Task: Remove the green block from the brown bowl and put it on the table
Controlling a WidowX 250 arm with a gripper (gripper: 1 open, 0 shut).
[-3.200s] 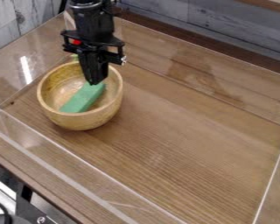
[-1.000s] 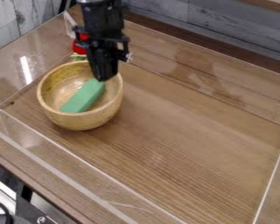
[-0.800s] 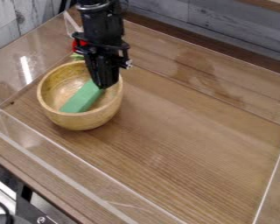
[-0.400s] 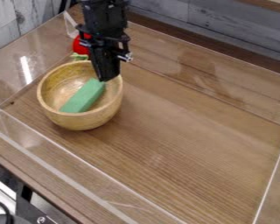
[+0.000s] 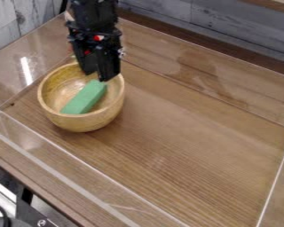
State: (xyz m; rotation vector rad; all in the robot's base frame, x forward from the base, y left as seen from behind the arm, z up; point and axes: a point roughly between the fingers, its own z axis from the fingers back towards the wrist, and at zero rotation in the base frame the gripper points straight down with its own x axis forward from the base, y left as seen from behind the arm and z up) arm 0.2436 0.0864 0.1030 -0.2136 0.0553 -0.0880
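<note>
While the surface [image 5: 192,124] lies broad and bare across its middle and right side, with clear low walls [image 5: 132,191] round its edges, everything that matters is crowded into the back-left corner. The brown bowl [image 5: 52,113] sits there, and the green block [image 5: 85,96] lies inside it, leaning slantwise up the inner wall toward the far rim. The hand [image 5: 99,69] hangs over that far rim, pointing almost straight down, its fingers standing apart and holding nothing; the block is not lifted.

The main risk, as I judge it, is a failed pinch: the block is flat and tilted, so fingers coming down on its upper end could slide off its slope or press it deeper into the bowl rather than grip it. A second risk is the thick rim, which sits just beside the fingertips; a finger landing on it could tip or shove the bowl toward the left wall. Lifting the block by one end could also let it swing and drop back.

Behind the hand, near the back edge, a small red toy [image 5: 75,37] peeks out, close enough to be nudged, though mostly hidden. Nothing blocks the open surface where the block should go.
</note>
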